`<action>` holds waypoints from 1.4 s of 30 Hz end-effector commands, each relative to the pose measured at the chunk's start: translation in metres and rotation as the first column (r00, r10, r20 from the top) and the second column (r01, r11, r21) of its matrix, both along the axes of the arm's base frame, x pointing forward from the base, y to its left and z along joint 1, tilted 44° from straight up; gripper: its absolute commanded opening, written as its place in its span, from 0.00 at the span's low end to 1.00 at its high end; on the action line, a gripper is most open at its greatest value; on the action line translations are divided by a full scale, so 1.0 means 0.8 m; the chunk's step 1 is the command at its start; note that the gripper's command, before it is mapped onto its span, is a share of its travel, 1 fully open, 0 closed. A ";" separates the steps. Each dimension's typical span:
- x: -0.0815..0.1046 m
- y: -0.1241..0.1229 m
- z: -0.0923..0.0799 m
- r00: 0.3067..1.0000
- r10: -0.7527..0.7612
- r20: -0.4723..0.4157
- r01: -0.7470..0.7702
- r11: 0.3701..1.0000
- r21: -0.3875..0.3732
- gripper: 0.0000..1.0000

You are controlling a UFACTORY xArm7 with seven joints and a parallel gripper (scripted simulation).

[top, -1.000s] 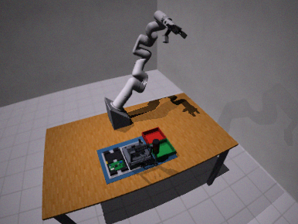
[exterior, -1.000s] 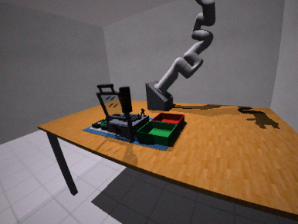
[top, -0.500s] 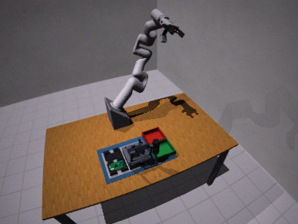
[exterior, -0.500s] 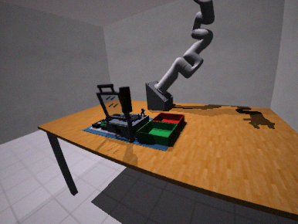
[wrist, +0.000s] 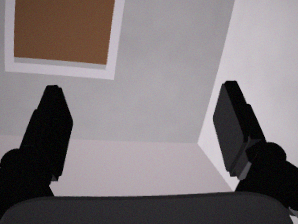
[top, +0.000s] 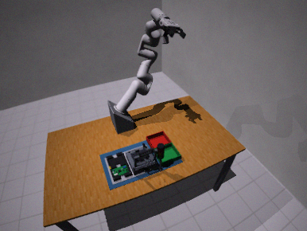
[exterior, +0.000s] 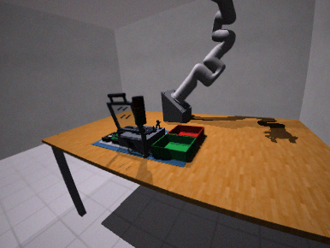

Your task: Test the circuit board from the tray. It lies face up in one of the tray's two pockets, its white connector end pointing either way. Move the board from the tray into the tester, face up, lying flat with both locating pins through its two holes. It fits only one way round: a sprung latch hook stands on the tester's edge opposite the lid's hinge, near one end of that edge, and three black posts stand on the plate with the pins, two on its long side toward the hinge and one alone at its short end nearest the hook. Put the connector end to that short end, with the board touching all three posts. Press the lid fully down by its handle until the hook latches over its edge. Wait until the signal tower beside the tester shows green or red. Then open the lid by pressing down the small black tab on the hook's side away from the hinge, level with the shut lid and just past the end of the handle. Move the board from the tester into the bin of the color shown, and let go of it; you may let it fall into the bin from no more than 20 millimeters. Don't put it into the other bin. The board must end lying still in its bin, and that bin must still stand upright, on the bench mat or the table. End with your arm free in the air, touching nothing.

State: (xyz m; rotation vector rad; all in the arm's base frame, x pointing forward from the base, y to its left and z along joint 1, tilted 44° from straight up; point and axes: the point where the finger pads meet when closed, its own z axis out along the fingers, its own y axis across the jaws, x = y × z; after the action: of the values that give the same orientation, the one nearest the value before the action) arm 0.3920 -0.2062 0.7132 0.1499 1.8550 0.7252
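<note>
The green circuit board (top: 118, 171) lies in the near pocket of the tray (top: 116, 165) at the left end of the blue mat. The tester (top: 141, 159) stands in the mat's middle with its lid (exterior: 117, 107) raised. The dark signal tower (top: 160, 151) stands beside it and shows no colour; it also shows in the exterior view (exterior: 138, 110). The red bin (top: 158, 139) and the green bin (top: 170, 154) stand at the mat's right end. My gripper (top: 177, 33) is open and empty, high in the air far above the table's back. In the wrist view the open gripper (wrist: 143, 132) frames the room's pale walls.
The arm's base (top: 121, 117) stands on the table behind the mat. In the wrist view a brown panel in a white frame shows at the top left. The arm's shadow (exterior: 275, 130) lies on the table's far right part.
</note>
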 end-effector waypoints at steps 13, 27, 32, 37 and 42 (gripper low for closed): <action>0.025 -0.039 -0.042 0.995 -0.012 -0.095 0.023 0.993 0.117 1.00; 0.051 -0.070 -0.090 0.980 -0.009 -0.196 0.054 0.973 0.223 1.00; 0.051 -0.070 -0.090 0.980 -0.009 -0.196 0.054 0.973 0.223 1.00; 0.051 -0.070 -0.090 0.980 -0.009 -0.196 0.054 0.973 0.223 1.00; 0.051 -0.070 -0.090 0.980 -0.009 -0.196 0.054 0.973 0.223 1.00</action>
State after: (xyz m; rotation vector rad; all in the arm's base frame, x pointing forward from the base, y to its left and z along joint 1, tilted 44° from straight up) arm 0.4330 -0.2608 0.6402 0.4099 1.9458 0.9285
